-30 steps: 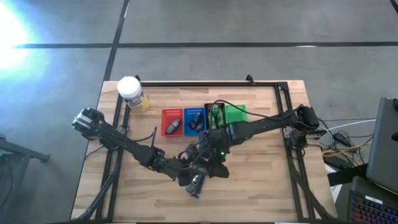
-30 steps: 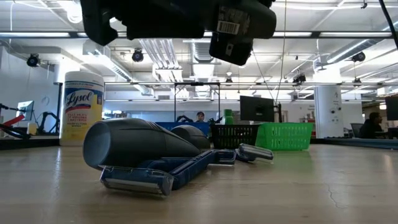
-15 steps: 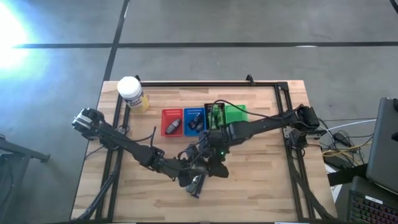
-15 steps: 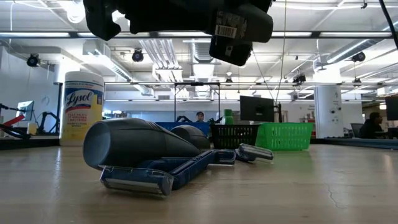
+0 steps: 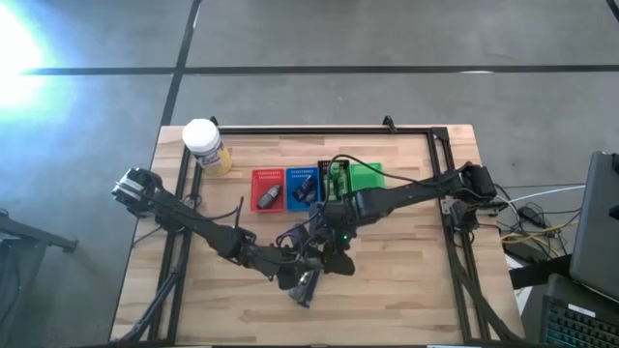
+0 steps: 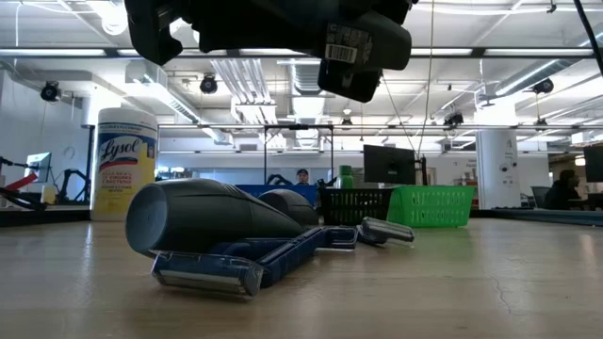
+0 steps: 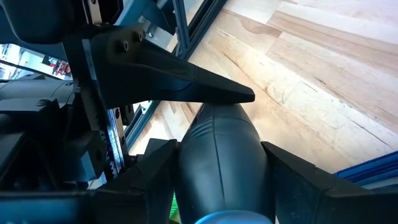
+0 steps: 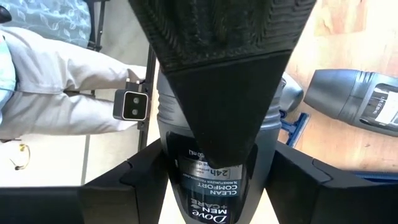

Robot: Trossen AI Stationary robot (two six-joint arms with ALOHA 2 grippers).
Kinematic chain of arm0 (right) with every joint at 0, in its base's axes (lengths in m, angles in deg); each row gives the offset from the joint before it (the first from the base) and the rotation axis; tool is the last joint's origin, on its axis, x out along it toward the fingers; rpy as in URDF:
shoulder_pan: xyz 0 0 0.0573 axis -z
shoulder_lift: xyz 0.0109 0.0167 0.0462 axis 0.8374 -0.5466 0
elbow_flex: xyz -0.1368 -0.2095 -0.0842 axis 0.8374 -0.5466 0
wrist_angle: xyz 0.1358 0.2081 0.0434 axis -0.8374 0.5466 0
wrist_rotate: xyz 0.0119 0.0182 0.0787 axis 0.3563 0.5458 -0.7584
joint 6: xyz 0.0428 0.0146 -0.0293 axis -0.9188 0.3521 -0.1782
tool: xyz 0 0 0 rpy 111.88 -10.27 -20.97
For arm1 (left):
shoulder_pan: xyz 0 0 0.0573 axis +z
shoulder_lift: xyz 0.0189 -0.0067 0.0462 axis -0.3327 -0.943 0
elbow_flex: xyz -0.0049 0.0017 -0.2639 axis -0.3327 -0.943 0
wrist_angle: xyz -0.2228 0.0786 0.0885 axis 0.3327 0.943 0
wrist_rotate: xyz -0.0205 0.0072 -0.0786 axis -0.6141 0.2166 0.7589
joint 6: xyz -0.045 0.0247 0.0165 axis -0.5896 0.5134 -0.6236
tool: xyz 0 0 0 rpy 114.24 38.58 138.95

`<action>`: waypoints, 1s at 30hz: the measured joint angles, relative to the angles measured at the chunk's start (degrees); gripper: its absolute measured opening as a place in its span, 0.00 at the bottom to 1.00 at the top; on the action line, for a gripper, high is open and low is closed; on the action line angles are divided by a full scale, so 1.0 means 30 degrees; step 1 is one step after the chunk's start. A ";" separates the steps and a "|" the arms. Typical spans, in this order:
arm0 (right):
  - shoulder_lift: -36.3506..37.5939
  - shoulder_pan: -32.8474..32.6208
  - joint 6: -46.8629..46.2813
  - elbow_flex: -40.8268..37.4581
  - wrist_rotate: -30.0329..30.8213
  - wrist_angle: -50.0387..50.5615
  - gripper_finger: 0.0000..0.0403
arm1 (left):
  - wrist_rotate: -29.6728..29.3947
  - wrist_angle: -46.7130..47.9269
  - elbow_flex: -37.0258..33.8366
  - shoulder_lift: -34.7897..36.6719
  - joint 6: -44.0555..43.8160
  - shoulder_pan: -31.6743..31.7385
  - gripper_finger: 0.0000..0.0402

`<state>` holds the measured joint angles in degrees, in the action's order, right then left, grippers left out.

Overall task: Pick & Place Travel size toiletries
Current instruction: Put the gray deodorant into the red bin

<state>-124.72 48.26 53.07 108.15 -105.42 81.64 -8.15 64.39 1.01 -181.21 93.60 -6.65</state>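
My left gripper (image 5: 302, 278) and my right gripper (image 5: 334, 253) meet above the table's near middle. Each is shut on a dark grey Dove tube (image 8: 211, 180), which also shows in the left wrist view (image 7: 217, 162). It appears to be one tube, held clear of the table. A barcoded part (image 6: 363, 52) of one of my arms hangs at the top of the low view. Below lie two more dark grey tubes (image 6: 212, 218) (image 6: 290, 205) and two razors (image 6: 240, 266) (image 6: 386, 231), flat on the wood. My left gripper has the tube's two sides (image 7: 189, 165) pinched between its two fingers, which lie along the tube. The tube is clear of the table. My right gripper's finger (image 7: 186, 87) lies across the tube's far end. My right gripper pinches the tube's labelled body (image 8: 171, 171) between its two fingers, which lie along the tube. The tube is lifted clear, its cap end away from the wrist. My left gripper's ribbed finger (image 8: 217, 62) covers the tube's middle and cap.
Red (image 5: 266, 190), blue (image 5: 302, 187), black (image 5: 336, 179) and green (image 5: 366, 176) trays stand in a row at mid-table. A white-capped yellow jar (image 5: 206, 145) stands far left. A person (image 8: 50, 68) stands past the table's edge.
Both grippers have stayed together over the near middle of the table. In the low view the barcoded part of my arm has shifted a little. The tubes and razors on the table have not moved.
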 joint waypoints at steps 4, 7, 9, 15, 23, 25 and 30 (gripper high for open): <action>0.0054 0.0016 -0.0157 0.0000 0.0023 0.0192 0.62 | 0.0013 0.0510 0.0015 0.0000 -0.0076 -0.0038 0.52; 0.0344 -0.0031 0.0058 0.0000 0.0525 0.0622 0.67 | -0.0201 0.1225 0.0015 0.0050 -0.0147 -0.0160 0.52; 0.0661 -0.0058 0.0198 0.0001 0.1022 0.1070 0.71 | -0.0741 0.1565 0.0015 0.0116 -0.0430 -0.0273 0.52; 0.2313 -0.0295 0.0922 -0.0029 0.4974 0.2993 0.81 | -0.3555 0.4193 0.0005 0.0681 -0.3065 -0.0415 0.52; 0.5664 -0.0679 -0.1012 -0.0500 1.4079 0.4644 0.87 | -1.0867 0.8337 -0.0007 0.1897 -1.1614 -0.0841 0.52; 0.6496 -0.0829 -0.2124 -0.0653 1.6236 0.5297 0.88 | -1.2789 1.0265 -0.0007 0.2446 -1.4816 -0.0819 0.52; 0.8246 -0.1228 -0.4030 -0.1077 1.8991 0.6756 0.86 | -1.3886 1.4746 -0.0007 0.4913 -2.4709 -0.0330 0.52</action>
<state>-99.98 44.58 40.98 104.92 -48.44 101.91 -49.80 108.63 0.99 -166.47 19.48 -7.64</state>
